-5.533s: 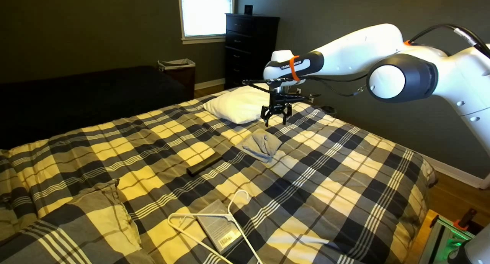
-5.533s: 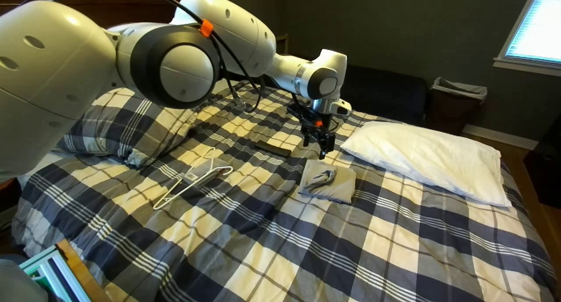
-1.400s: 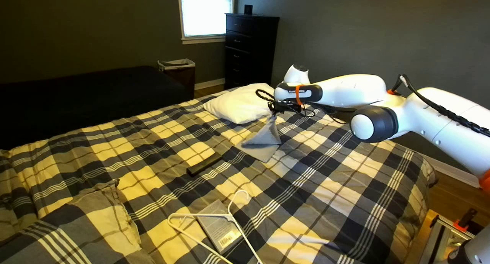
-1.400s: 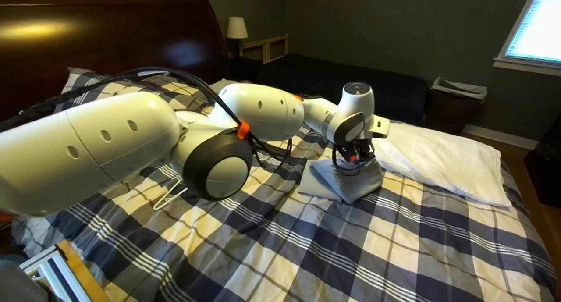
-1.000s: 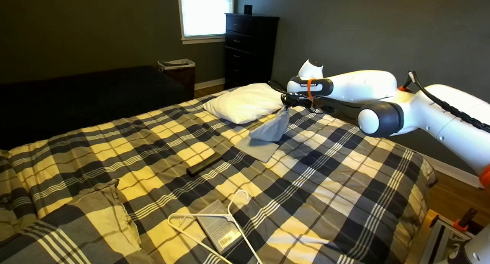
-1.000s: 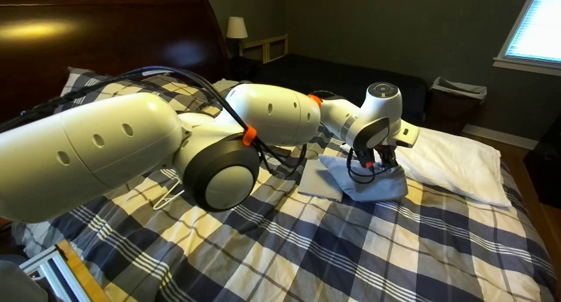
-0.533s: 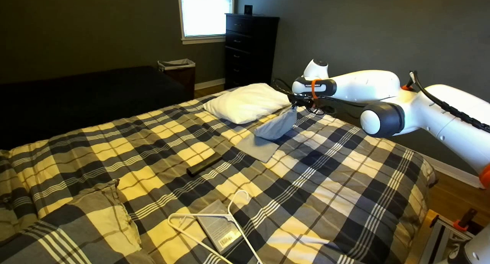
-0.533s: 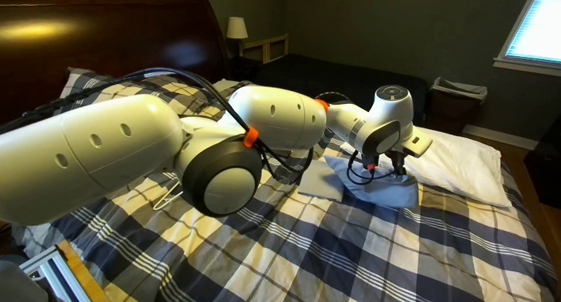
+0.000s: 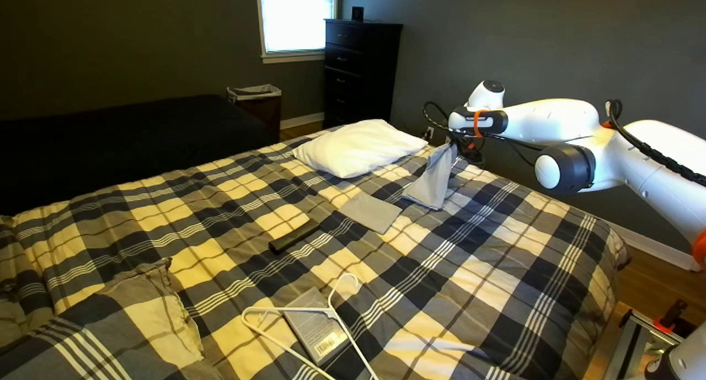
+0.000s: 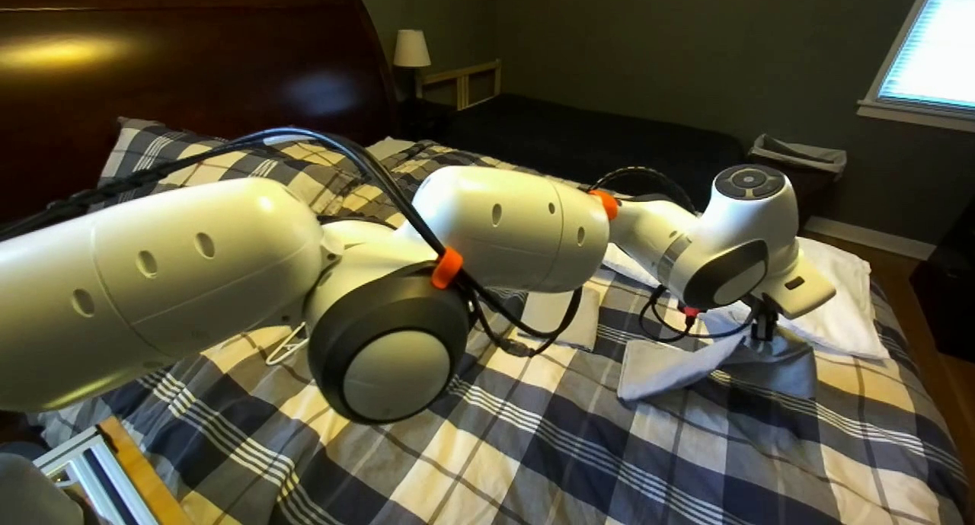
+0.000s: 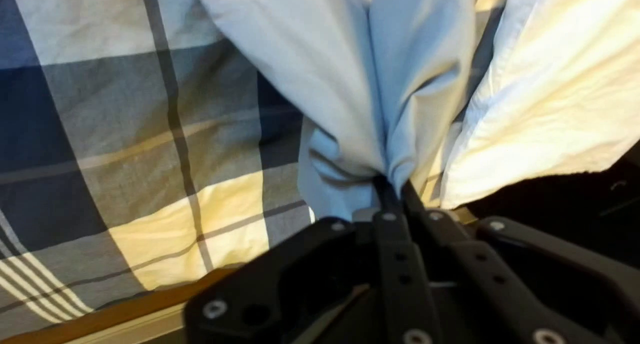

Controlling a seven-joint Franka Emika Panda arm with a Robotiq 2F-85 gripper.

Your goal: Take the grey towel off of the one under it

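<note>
The grey towel (image 9: 433, 178) hangs in creased folds below my gripper (image 10: 764, 331), which is shut on its gathered top. In the wrist view both black fingertips pinch the bunched grey towel (image 11: 320, 79), and my gripper (image 11: 400, 184) shows no gap apart from the cloth. Its lower edges touch the bed. Apart from it, the other grey towel (image 9: 372, 212) lies flat and folded on the plaid cover, nothing on top of it. An exterior view shows that folded towel (image 10: 567, 319) partly behind the arm's cable.
A white pillow (image 9: 358, 148) lies close beside the held towel. Farther off on the plaid bed are a black bar-like object (image 9: 294, 236), a white hanger (image 9: 345, 319) and a grey box or book (image 9: 317, 325). The bed's edge shows in the wrist view.
Earlier the grey towel lay crumpled on the folded one with my gripper open above. It was gripped, lifted and carried sideways off it, past the pillow. The folded towel stayed put.
</note>
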